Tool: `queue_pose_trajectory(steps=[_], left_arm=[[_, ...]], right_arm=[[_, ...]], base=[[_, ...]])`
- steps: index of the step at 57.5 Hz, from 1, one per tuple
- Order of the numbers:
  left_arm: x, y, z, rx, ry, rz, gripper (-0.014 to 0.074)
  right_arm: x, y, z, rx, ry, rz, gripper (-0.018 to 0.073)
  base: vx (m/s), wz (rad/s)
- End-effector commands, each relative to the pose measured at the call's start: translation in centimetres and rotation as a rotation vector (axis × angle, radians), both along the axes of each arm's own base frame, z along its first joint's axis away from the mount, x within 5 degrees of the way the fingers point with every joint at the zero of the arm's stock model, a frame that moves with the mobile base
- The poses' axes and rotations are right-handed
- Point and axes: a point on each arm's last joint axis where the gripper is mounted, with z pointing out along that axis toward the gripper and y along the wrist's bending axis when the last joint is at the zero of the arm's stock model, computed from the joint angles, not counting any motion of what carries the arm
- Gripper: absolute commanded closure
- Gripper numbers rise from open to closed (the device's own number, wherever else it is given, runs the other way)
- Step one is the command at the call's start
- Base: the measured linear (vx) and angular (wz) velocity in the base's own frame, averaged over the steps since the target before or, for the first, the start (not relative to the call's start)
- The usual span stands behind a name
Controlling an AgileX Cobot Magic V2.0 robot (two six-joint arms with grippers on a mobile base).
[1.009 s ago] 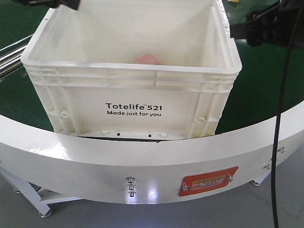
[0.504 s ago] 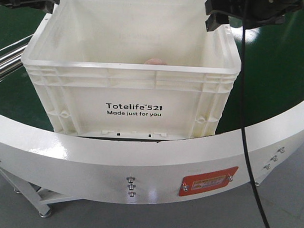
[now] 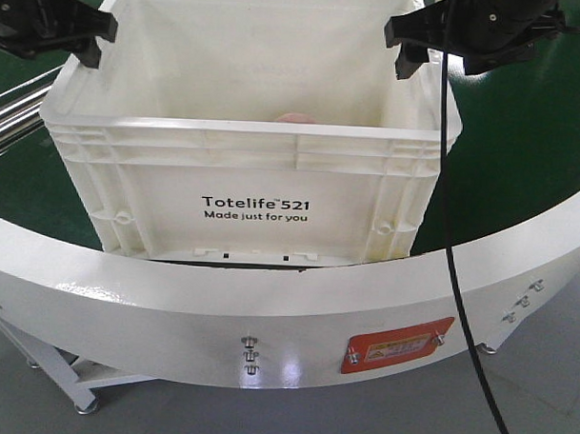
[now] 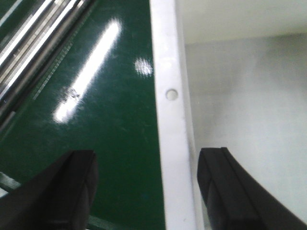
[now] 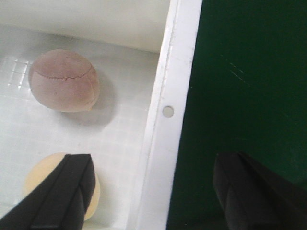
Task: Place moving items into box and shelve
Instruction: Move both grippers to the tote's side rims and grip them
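The box (image 3: 252, 206) is a cream-white tote printed "Totelife 521", standing on the green surface. Two moving items lie on its floor: a pale pink ball (image 5: 64, 81), just showing over the front rim (image 3: 295, 116), and a yellow-orange ball (image 5: 36, 175) half hidden behind a finger. My left gripper (image 3: 98, 41) is open and straddles the box's left rim (image 4: 173, 143), one finger (image 4: 72, 187) outside and one inside. My right gripper (image 3: 401, 51) is open and straddles the right rim (image 5: 165, 143), its inner finger (image 5: 67, 191) above the yellow-orange ball.
The box sits on a green belt (image 3: 521, 158) bounded by a curved white rim (image 3: 268, 311) with a red plate (image 3: 395, 346). Metal rails (image 3: 12, 122) run along the left. A black cable (image 3: 455, 261) hangs from the right arm across the front.
Both grippers came down from the top corners to the box's side rims; the right one moved left from beyond the box. The pink ball shifted slightly right.
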Motion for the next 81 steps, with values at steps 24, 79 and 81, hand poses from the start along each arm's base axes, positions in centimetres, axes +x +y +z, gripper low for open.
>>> queue_pose_trajectory(steps=[24,79,81], left_arm=[[-0.5,-0.3,2.1,-0.04,-0.071,-0.009,0.0043],[-0.7,-0.6,1.9,-0.056,-0.042,-0.041,0.0174],[-0.7,-0.6,1.9,-0.056,-0.042,-0.041,0.0195]], right_arm=[[0.7,0.8,0.6,0.008,-0.079,-0.069,-0.0008],[0.6,0.4,0.4,-0.004,-0.052,-0.119,0.0298],[0.6,0.4,0.4,-0.004,-0.052,-0.119,0.0321]], base=[[0.0,0.0],[0.0,0.0],[0.0,0.0]])
